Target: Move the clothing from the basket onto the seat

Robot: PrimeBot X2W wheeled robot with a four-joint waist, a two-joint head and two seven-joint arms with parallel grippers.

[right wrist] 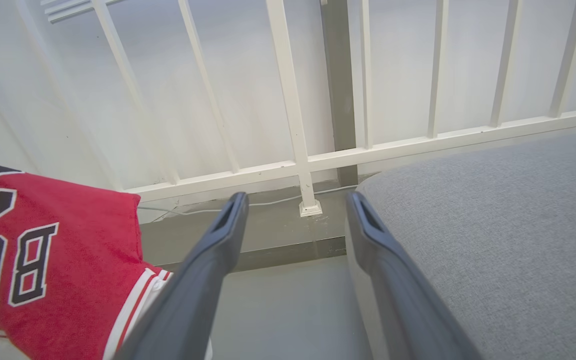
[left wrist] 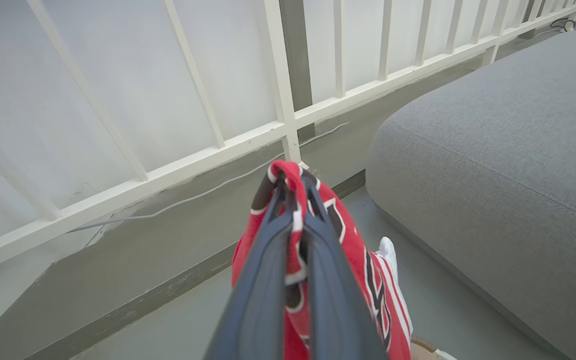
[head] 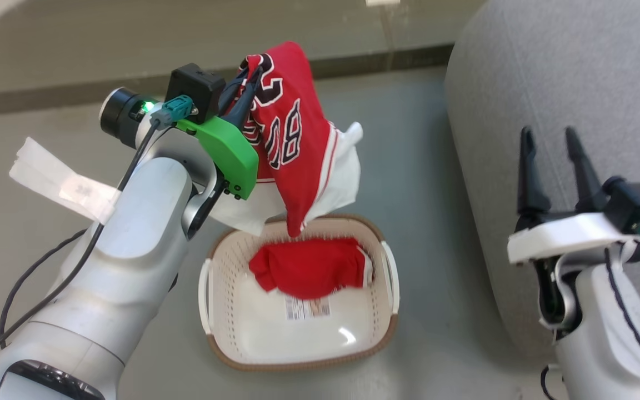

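My left gripper (head: 249,75) (left wrist: 293,192) is shut on the red jersey (head: 292,133) (left wrist: 363,270) (right wrist: 43,270), which hangs lifted above the basket's far rim, its black numerals and white trim showing. A plain red garment (head: 309,266) lies bunched inside the cream basket (head: 220,300) on the floor. The grey seat (head: 564,72) (left wrist: 508,165) (right wrist: 493,230) rises to the right of the basket. My right gripper (head: 550,136) (right wrist: 295,205) stands open and empty over the seat's near edge.
A white railing (left wrist: 288,125) (right wrist: 298,160) with a thin cable along its base runs behind the floor. A label sticker (head: 308,306) sits on the basket's bottom. Grey floor lies between basket and seat.
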